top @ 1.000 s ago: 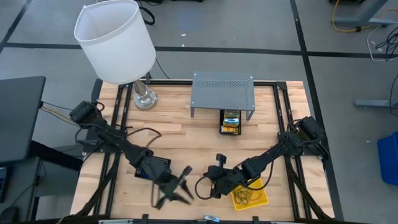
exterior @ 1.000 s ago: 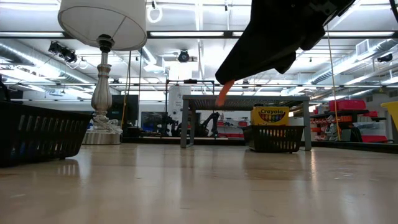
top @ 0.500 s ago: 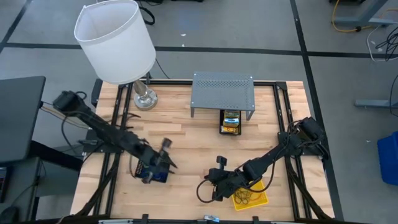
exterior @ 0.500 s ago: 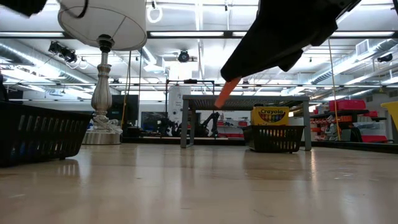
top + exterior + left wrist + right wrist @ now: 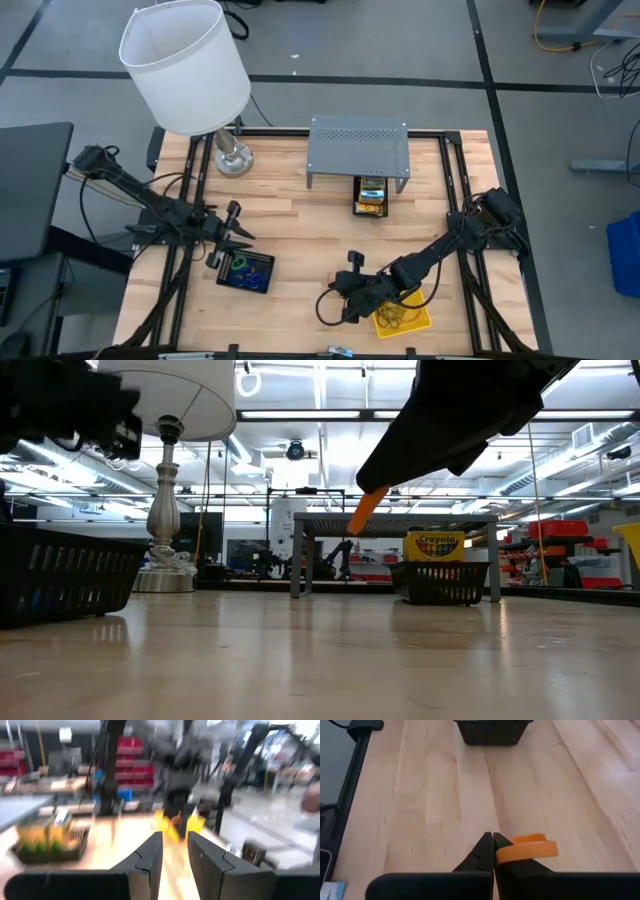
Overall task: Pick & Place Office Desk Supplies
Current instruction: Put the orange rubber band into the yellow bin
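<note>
Overhead, right gripper (image 5: 493, 851) clamps orange rubber band (image 5: 526, 850) (half hidden), left gripper (image 5: 173, 851) parted.

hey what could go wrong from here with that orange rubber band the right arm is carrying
The right gripper pinches the orange rubber band only at one edge, with most of the loop hanging free, so it might slip out above the table.

The black mesh tray, probably its target, sits near the left gripper, so the arms could crowd each other.

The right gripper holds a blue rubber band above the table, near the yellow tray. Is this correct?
Not quite: the rubber band is orange, as the right wrist view shows. The right gripper does hold it pinched above the table, near the yellow tray.
</note>
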Controlling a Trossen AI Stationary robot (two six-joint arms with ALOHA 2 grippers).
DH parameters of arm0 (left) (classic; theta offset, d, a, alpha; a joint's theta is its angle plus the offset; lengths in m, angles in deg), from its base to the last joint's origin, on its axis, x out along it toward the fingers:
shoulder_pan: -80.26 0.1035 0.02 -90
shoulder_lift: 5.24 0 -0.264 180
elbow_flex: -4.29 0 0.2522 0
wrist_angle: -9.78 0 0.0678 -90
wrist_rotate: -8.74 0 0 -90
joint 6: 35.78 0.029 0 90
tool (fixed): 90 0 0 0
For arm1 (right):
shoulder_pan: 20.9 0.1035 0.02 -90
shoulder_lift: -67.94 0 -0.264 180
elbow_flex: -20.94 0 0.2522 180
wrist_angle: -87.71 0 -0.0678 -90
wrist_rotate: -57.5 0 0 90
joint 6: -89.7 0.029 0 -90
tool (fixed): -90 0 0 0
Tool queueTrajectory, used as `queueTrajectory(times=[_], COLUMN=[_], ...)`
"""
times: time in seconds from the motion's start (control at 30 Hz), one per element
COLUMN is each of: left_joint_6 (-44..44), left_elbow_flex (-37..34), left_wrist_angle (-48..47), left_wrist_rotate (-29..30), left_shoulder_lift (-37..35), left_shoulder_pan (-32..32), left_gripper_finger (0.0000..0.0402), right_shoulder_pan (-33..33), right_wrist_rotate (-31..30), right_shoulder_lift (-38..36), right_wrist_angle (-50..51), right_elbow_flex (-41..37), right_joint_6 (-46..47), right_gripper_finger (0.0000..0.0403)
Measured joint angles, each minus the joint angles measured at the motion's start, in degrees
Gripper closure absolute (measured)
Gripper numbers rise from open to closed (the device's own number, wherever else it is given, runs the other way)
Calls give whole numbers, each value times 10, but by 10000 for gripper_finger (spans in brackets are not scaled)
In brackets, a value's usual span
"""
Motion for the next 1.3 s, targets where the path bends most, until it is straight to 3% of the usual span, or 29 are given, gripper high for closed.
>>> queueTrajectory(times=[0.23, 0.5, 0.67, 1.0, 1.2, 1.3], left_joint_6=[-6, 55, 48, 42, 33, 33], left_elbow_flex=[11, 12, 12, 12, 12, 12], left_wrist_angle=[-172, -185, -210, -230, -244, -247], left_wrist_rotate=[43, 88, 88, 99, 106, 108], left_shoulder_lift=[-76, -117, -117, -117, -117, -117], left_shoulder_pan=[0, 23, 45, 55, 55, 55], left_gripper_finger=[303, 303, 303, 303, 303, 303], right_shoulder_pan=[-1, -3, -3, -2, 14, 26], right_wrist_rotate=[17, 40, 106, 335, 372, 385], right_shoulder_lift=[0, -20, -78, -172, -155, -143], right_wrist_angle=[7, 60, 156, 320, 392, 382], right_elbow_flex=[0, 2, 2, 3, 2, 2], right_joint_6=[1, 6, 33, 100, 132, 147], right_gripper_finger=[403, 403, 403, 403, 403, 403])
